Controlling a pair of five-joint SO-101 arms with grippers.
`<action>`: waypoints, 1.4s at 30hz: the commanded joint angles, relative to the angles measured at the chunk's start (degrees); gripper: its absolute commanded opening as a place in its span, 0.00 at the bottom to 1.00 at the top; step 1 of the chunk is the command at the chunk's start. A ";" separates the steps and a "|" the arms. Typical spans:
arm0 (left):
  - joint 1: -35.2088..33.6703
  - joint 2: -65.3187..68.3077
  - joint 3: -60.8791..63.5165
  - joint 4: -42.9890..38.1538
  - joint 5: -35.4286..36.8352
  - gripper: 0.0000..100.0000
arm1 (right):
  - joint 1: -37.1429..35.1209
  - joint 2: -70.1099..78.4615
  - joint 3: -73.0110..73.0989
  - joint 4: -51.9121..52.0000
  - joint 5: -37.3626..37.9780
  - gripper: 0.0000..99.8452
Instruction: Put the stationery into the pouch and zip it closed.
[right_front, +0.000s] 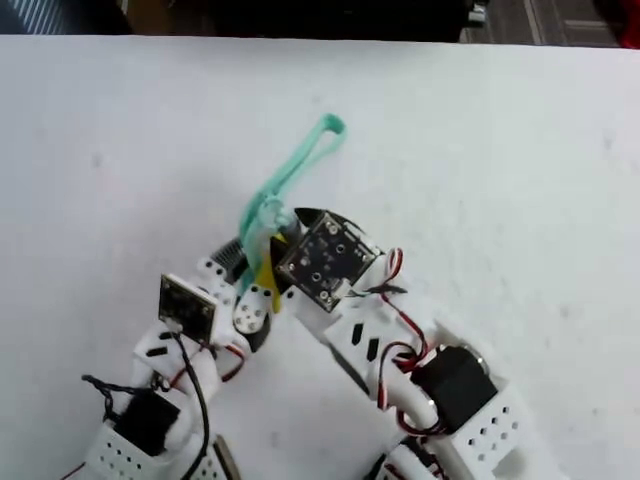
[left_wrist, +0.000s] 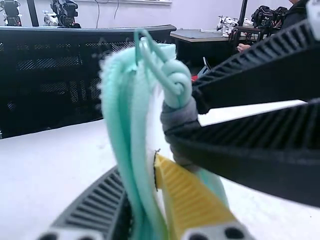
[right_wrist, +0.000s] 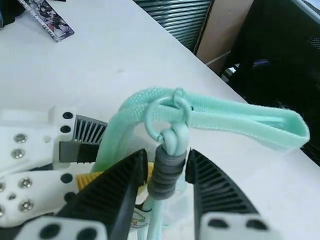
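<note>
Pinching the grey zipper pull (right_wrist: 167, 172), the right gripper (right_wrist: 166, 157) was closed on it. Just beside it, over the table (right_front: 480, 150), the left gripper (left_wrist: 140, 175) squeezed the pouch (right_front: 268, 212) by its edge. It looked soft, light and floppy.

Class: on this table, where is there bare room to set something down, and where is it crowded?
Free: bare table left of the pouch strap, and right of it. Crowded: near middle, where left gripper and right gripper meet.
</note>
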 joint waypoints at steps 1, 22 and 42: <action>-0.31 0.31 0.18 -0.62 0.26 0.02 | -0.22 0.13 -0.26 -1.19 -0.44 0.12; -0.31 0.31 0.18 -0.62 0.26 0.02 | -0.22 0.13 5.54 -6.81 0.00 0.10; -0.31 0.31 0.18 -0.62 0.26 0.02 | -0.13 -0.57 3.96 -5.58 -0.44 0.14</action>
